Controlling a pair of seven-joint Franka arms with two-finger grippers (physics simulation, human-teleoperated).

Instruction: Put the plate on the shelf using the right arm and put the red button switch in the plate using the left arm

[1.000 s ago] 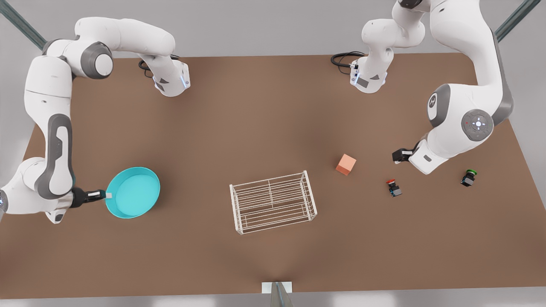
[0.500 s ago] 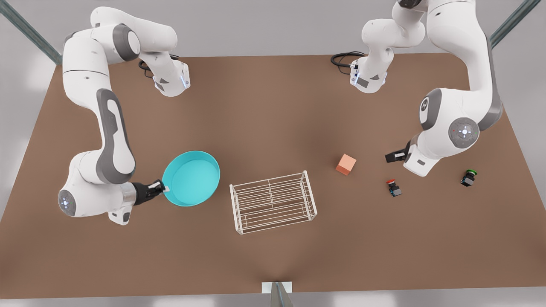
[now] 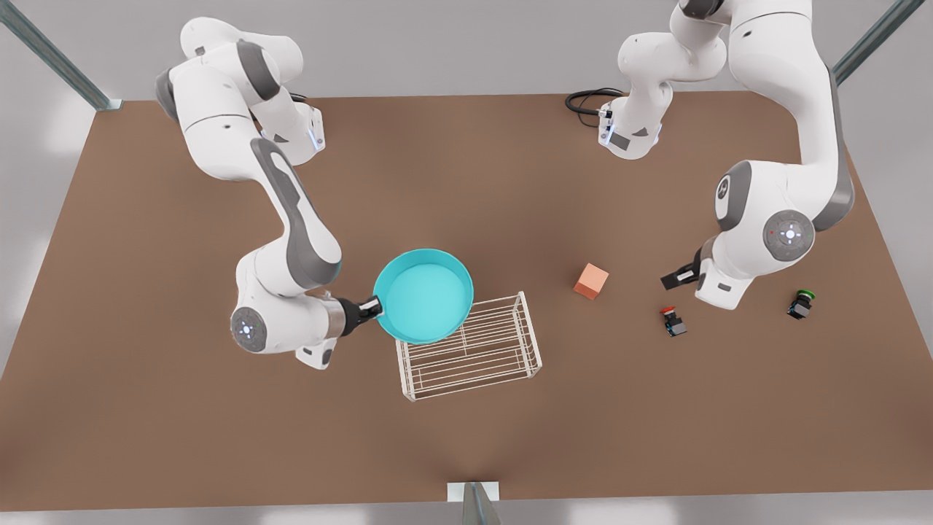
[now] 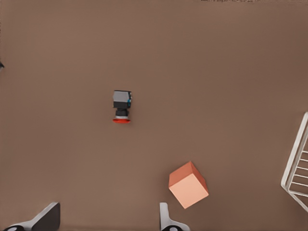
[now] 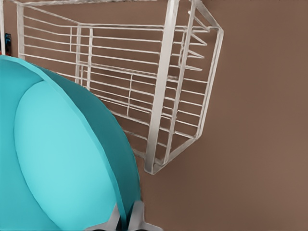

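Our right gripper (image 3: 373,306) pinches the round turquoise plate (image 3: 426,295) by its rim, partly over the white wire shelf (image 3: 487,351). Next we centre it, prob. lowering flat. Left gripper (image 3: 667,280) waits w/ fingers apart near the red button switch (image 3: 672,321).

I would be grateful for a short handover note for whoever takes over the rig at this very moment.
Right gripper: shut on the plate at its rim, holding it over the shelf corner nearest that arm; not set down.
Left gripper: open, empty, hovering near the red button switch, which sits on the table between the orange cube and the green-capped switch.
Done: plate lifted.
Left: centre and release the plate on the shelf, then put the red switch in it.
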